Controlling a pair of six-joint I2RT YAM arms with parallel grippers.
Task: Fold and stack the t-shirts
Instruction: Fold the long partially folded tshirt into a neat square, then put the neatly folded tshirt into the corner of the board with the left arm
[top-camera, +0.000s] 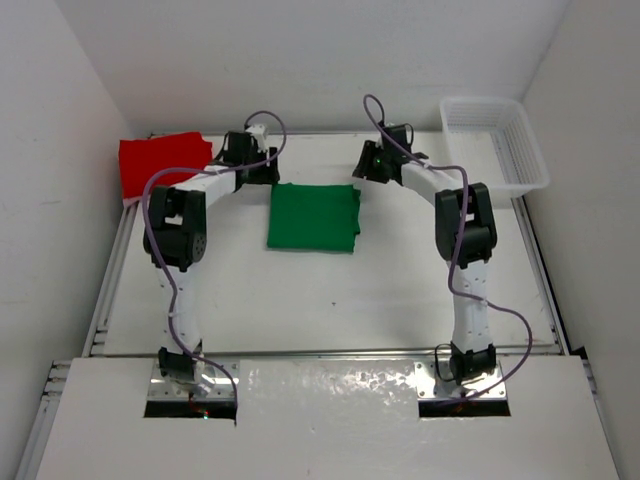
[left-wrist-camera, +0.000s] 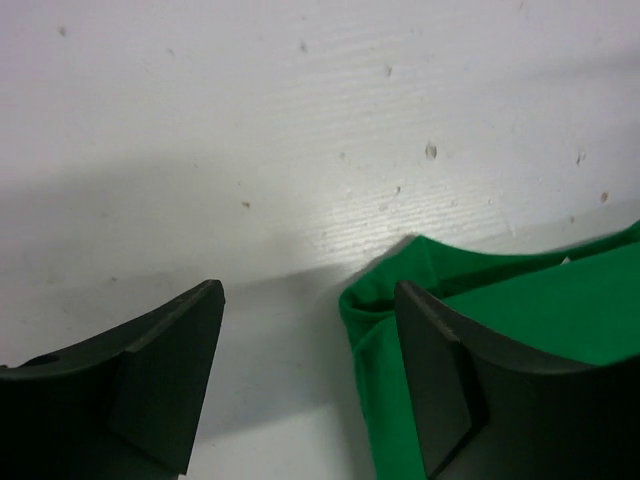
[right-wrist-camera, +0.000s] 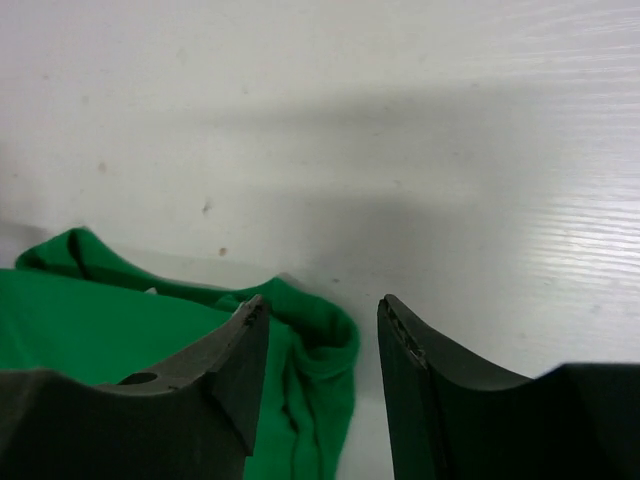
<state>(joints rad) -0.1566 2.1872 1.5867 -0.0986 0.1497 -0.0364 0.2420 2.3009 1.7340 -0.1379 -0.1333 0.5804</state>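
Observation:
A green t-shirt (top-camera: 313, 217) lies folded into a flat rectangle at the middle back of the table. A red t-shirt (top-camera: 163, 163) lies folded at the back left. My left gripper (top-camera: 262, 168) is open over the green shirt's far left corner (left-wrist-camera: 375, 300); one finger stands over the cloth, the other over bare table. My right gripper (top-camera: 362, 168) is open over the far right corner (right-wrist-camera: 320, 330), its jaws astride the folded edge. The pink and orange shirts are out of view.
A white mesh basket (top-camera: 495, 140) stands at the back right corner. White walls close in the table on the left, back and right. The arm bases sit at the near edge.

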